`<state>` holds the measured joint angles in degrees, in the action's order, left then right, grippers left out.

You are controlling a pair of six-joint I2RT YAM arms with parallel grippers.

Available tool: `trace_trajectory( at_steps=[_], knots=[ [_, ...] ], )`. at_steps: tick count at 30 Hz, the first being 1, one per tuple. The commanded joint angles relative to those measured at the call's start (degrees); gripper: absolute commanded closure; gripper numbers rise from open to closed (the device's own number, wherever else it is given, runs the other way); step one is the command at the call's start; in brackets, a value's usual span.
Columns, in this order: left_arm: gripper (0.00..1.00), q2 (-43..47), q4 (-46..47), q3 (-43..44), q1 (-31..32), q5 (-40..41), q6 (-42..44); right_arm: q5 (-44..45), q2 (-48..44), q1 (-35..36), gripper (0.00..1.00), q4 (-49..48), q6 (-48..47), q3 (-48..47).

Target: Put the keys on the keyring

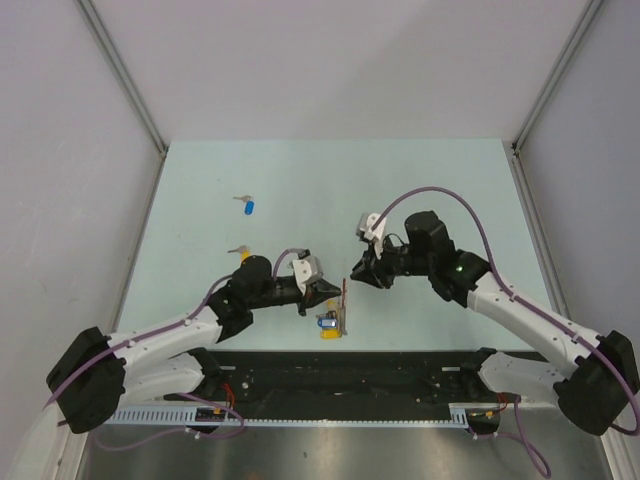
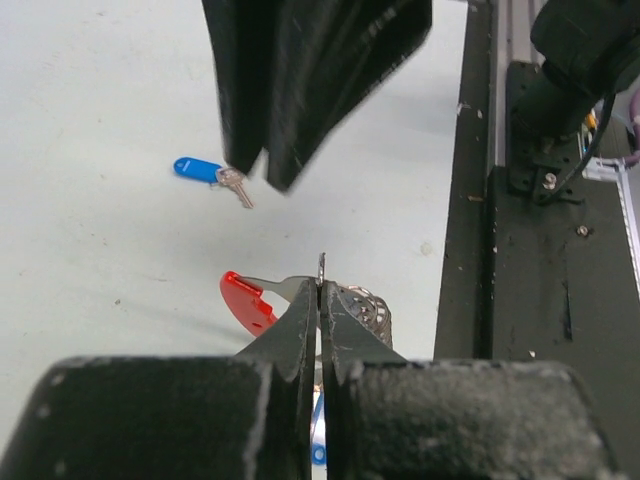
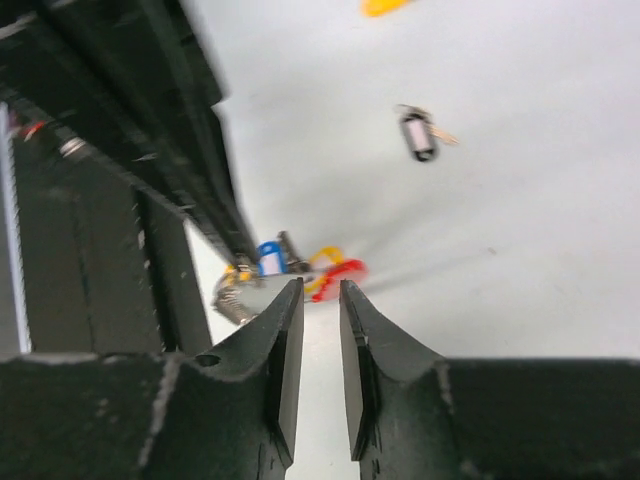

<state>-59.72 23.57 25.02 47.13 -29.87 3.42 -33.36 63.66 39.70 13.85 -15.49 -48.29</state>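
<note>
The pale green table (image 1: 420,190) carried a blue-headed key (image 1: 247,206) at 10 o'clock from its middle and a small black-rimmed tag (image 1: 237,250) at 9 o'clock, both well apart from a yellow-and-blue bunch of keys (image 1: 327,325) at 6 o'clock by the near edge.

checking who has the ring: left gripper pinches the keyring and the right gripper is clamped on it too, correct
Not quite. The right gripper is open, with nothing between its fingers, and short of the keyring; the right wrist view shows this. The left gripper does pinch the keyring.
</note>
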Motion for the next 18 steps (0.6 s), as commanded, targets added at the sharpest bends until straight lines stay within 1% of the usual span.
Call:
trace_trajectory(
  at_steps=[1, 3, 6, 7, 8, 10, 14, 17, 18],
  knots=[
    [0.99, 2.2, 8.4, -3.2, 0.3, 3.3, -3.1, 11.2, -3.8, -3.0, 0.71, -2.9, 11.2, -1.5],
    [1.00, 2.6, 10.8, -4.7, 0.2, 4.6, -3.1, 13.5, -4.6, -4.5, 0.68, -2.3, 13.2, -0.6],
    [1.00, 2.9, 14.3, -6.7, -0.2, 5.1, -5.3, 20.7, -5.1, -6.3, 0.66, 0.2, 16.4, 0.7],
    [0.99, 2.9, 15.2, -7.2, -0.5, 5.3, -5.7, 24.4, -5.1, -6.7, 0.63, 0.9, 17.9, 1.5],
    [1.00, 2.9, 16.8, -7.5, -0.6, 5.3, -6.0, 26.3, -4.7, -7.1, 0.61, 2.0, 18.6, 1.9],
    [1.00, 2.6, 18.6, -8.6, -1.6, 4.8, -7.2, 31.4, -3.9, -8.1, 0.59, 3.2, 20.6, 2.6],
    [1.00, 2.1, 21.1, -9.5, -3.0, 3.7, -8.1, 33.4, 1.1, -10.0, 0.58, 4.0, 22.4, 4.5],
    [0.99, 1.8, 21.0, -9.6, -3.8, 2.6, -7.8, 33.4, 4.7, -10.5, 0.57, 2.9, 21.3, 5.1],
    [1.00, 1.9, 20.9, -9.9, -4.2, 2.7, -7.6, 33.4, 7.2, -10.5, 0.57, 2.5, 20.5, 5.1]
  ],
)
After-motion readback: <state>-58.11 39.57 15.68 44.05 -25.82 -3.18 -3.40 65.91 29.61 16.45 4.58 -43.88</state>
